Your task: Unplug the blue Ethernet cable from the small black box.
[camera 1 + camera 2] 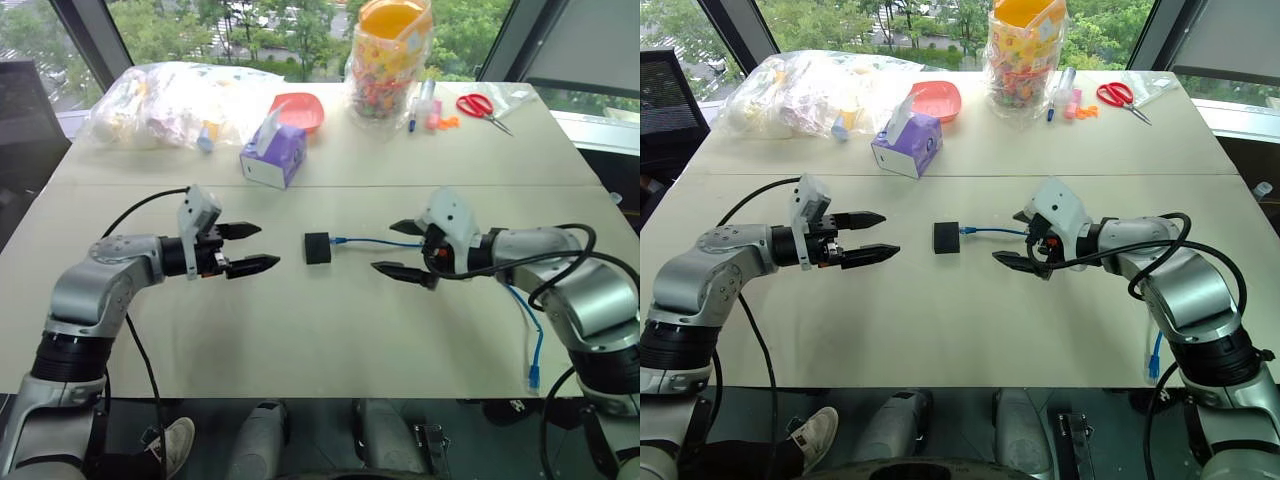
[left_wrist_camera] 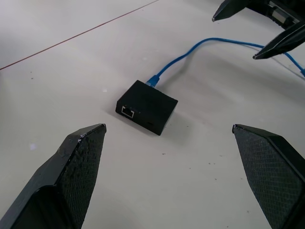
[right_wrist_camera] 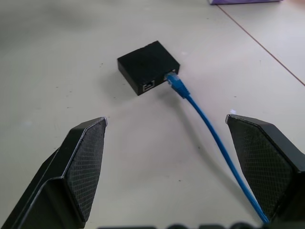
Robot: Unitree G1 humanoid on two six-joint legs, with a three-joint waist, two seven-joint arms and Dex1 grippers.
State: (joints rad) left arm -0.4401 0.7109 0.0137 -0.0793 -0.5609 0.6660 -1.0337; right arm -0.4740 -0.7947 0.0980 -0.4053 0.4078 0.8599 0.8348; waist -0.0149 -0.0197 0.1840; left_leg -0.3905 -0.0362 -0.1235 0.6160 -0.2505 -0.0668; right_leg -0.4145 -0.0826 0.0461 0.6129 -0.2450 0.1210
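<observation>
We are looking at the small black box (image 1: 317, 247) lying flat near the middle of the bench (image 1: 330, 340), with the blue Ethernet cable (image 1: 385, 242) still plugged into the side that is facing three o'clock. From the plug the cable is running across the bench toward three o'clock, passing under our right arm and trailing down to the near edge at about five o'clock.

Our left claw (image 1: 245, 249) is hovering at nine o'clock of the box, apart from it, its fingers spread wide and holding nothing. Our right claw (image 1: 400, 249) is hovering at three o'clock of the box, likewise spread wide and empty, with the cable running between its two fingers without touching them, as far as we can tell.

We are judging that we are at the approach step: nothing is gripped yet and the plug is still seated. The next move is calling for the left claw to close on the box and steady it, while the right claw is advancing along the cable to pinch close to the plug (image 3: 174, 83), then pulling straight out toward three o'clock. Gripping too far back on the cord risks dragging the light box instead of freeing the plug.
</observation>
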